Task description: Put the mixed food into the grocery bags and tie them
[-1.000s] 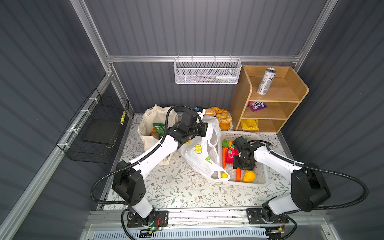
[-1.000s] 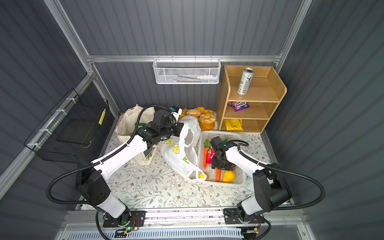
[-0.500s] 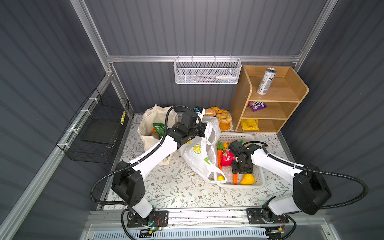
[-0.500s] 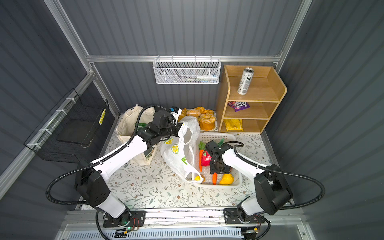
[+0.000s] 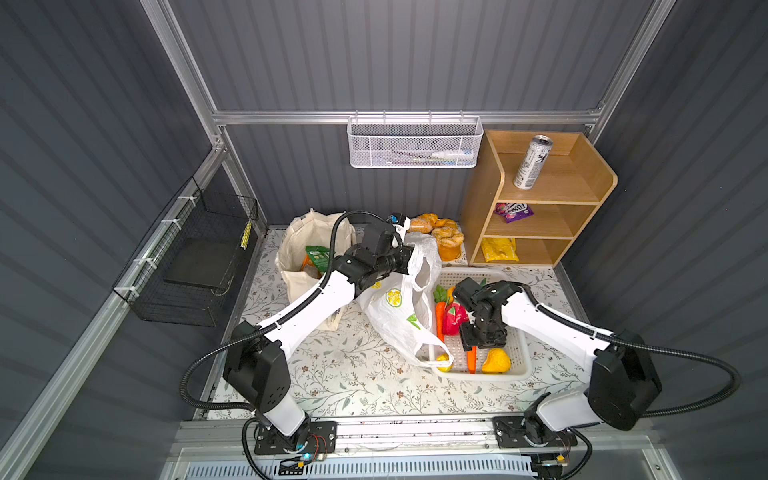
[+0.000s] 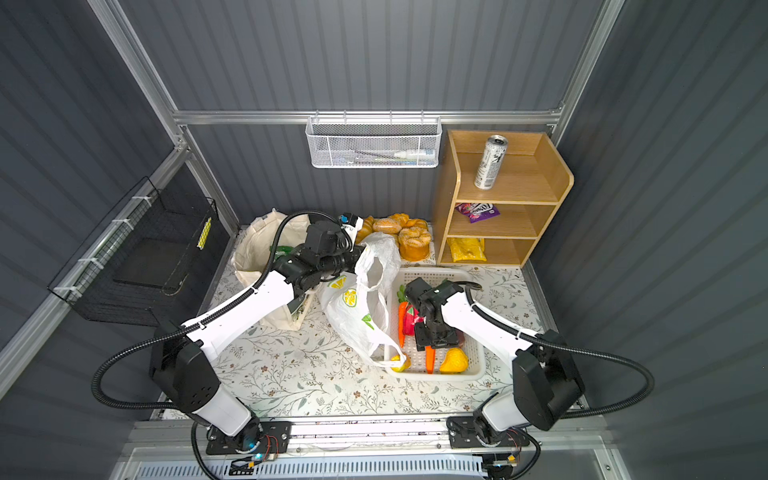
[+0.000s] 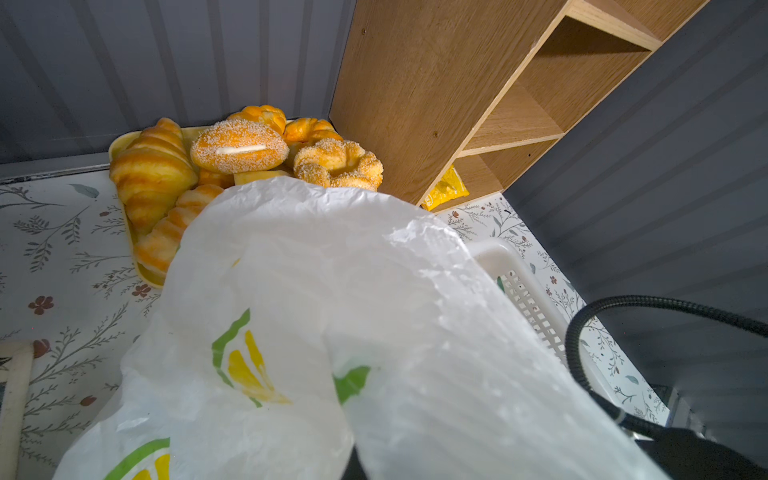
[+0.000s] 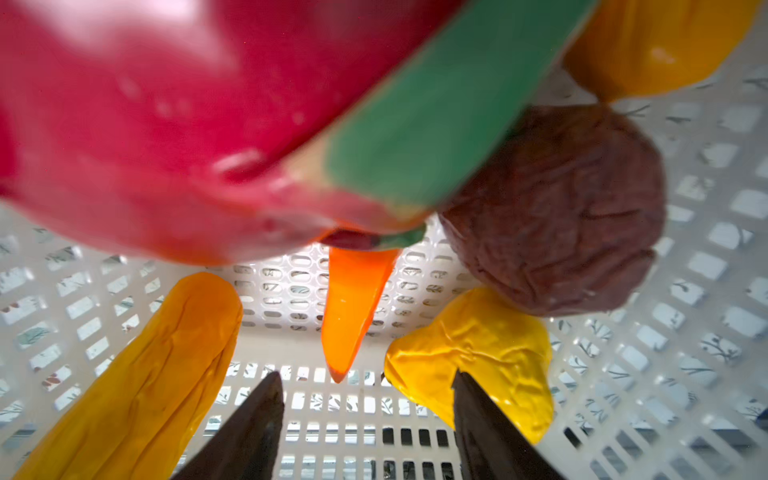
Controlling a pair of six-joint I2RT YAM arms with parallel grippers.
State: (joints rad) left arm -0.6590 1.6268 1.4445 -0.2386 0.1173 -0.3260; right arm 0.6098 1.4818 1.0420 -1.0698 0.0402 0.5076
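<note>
Pinching the lemon-print plastic bag, the left gripper holds it raised; the right gripper hangs spread inside the basket.

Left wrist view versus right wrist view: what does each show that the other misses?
Left wrist only: the thin white lemon-printed plastic bag, golden bread rolls, the wooden shelf unit. Right wrist only: the pink dragon fruit, an orange toy carrot, the open right gripper. Both: the white perforated plastic basket.
</note>
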